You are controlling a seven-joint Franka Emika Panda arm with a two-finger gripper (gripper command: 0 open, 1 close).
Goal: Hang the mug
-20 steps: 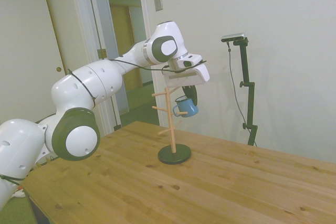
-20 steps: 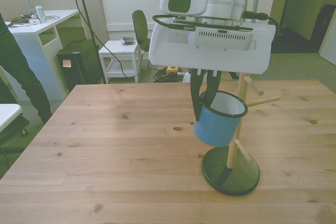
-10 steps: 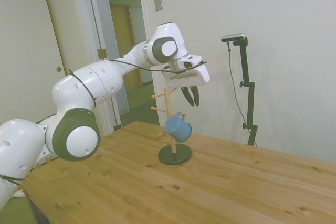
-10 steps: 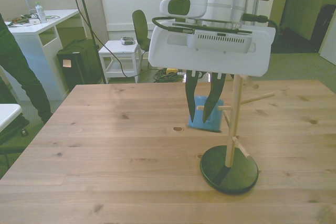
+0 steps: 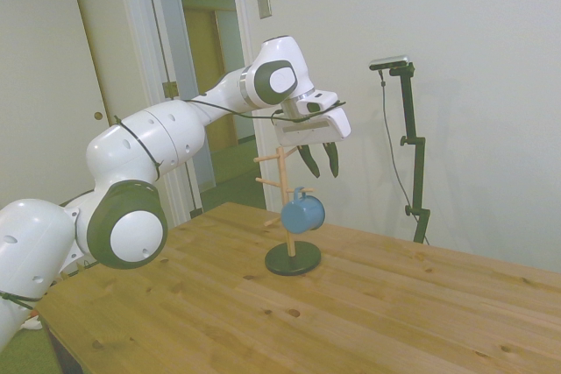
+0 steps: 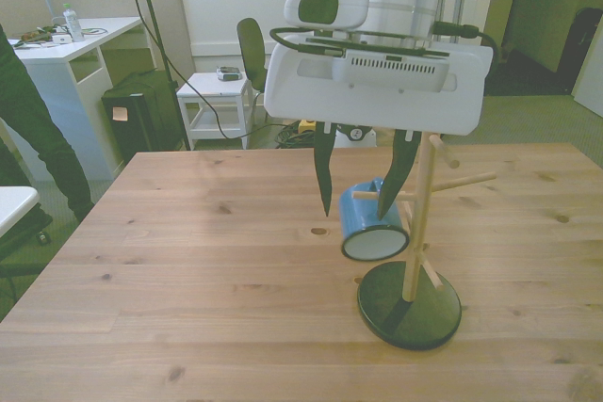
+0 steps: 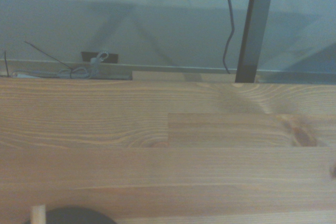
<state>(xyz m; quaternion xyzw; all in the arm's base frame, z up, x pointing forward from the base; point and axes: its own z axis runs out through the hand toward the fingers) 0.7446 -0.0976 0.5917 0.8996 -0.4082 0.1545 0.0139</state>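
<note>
Mug (image 6: 374,225), light-blue with white inside, hangs tilted on the wooden rack (image 6: 417,223); jaws spread wide, empty.

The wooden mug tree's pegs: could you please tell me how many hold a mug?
1: the small light-blue enamel mug hangs on a middle peg of the wooden mug tree; its other visible pegs are bare.

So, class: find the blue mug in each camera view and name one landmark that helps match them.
Side view: the mug hangs on the wooden rack, below the open gripper.
Front view: mug at centre, mouth toward the camera.
Wrist view: not in it.
Shared landmark: the rack's dark round base.
</note>
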